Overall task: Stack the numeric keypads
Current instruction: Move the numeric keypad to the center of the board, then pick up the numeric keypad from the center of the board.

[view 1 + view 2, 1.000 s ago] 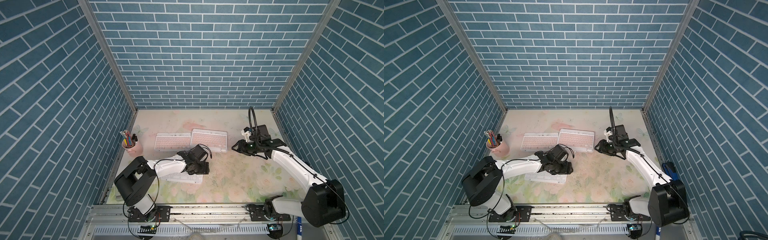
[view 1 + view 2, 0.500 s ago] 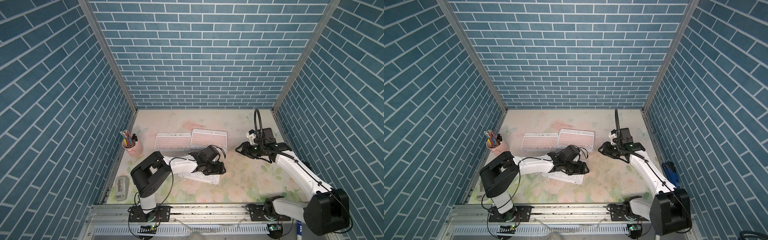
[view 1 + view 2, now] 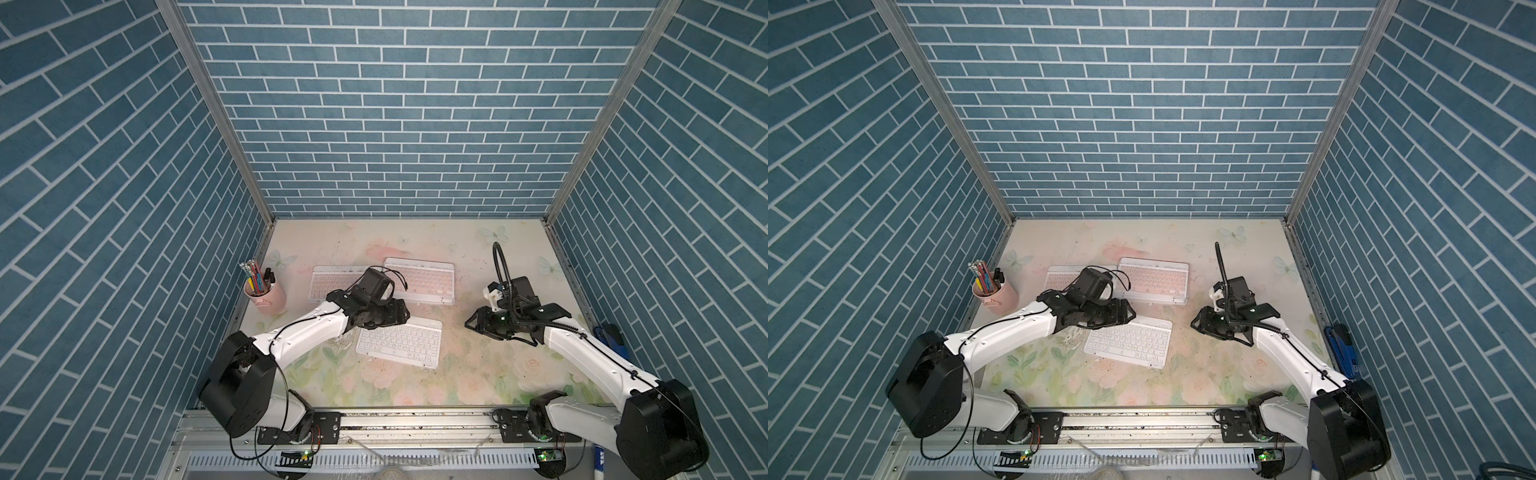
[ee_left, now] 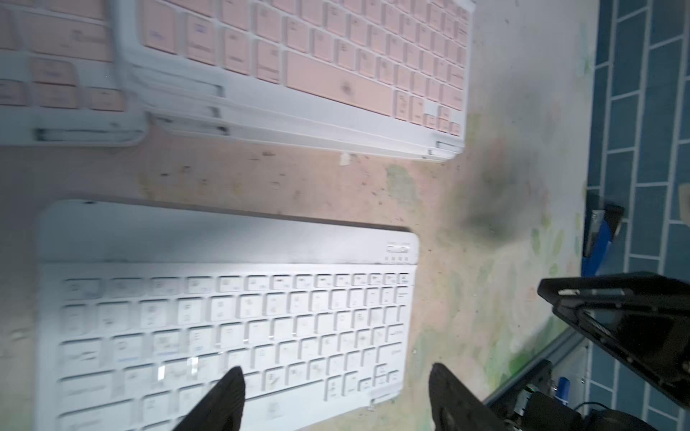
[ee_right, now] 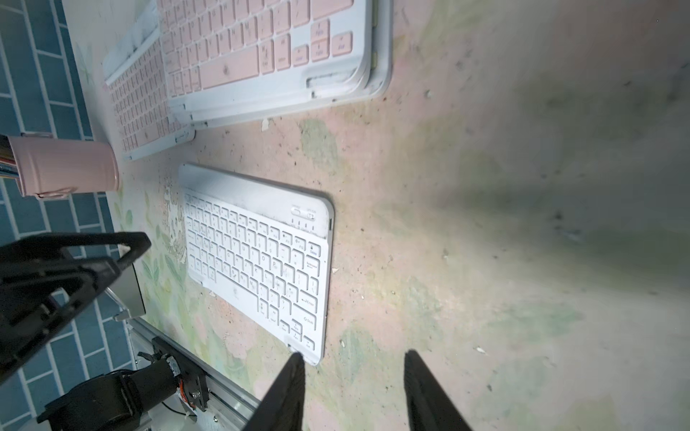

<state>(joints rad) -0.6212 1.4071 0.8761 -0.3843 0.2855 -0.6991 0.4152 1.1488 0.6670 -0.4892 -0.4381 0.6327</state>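
The step in hand looks to be getting the white keypad (image 3: 399, 347) onto the pink-topped stack (image 3: 419, 280), which lies just beyond the left end effector (image 4: 334, 384). The keypad lies flat on the counter (image 3: 478, 395), partly under that end effector and stretching away from it toward the right end effector (image 5: 354, 358). Both are released: the left one's fingers (image 4: 224, 395) stand apart over the keys with nothing clasped between them, and the right one's stand apart over bare counter just off the keypad's nearest corner. Whether a left finger touches the keys I cannot tell. So thin a slab offers little to bite. I judge the sound way is to pinch across its thickness at an edge, perhaps with the right end effector bracing the opposite corner against skidding, then carry it level and lower it square, frame over frame, so that nothing overhangs. The top views hide the keypad's far corner beneath the left wrist and show the stack as one pink slab. The right wrist view shows several white frames stepped beneath that pink top, the lone pink keypad (image 5: 142, 93) just beside the stack, and the pen cup (image 5: 63, 168) further off. The left wrist view, though blurred, alone shows the gap between the left fingers.
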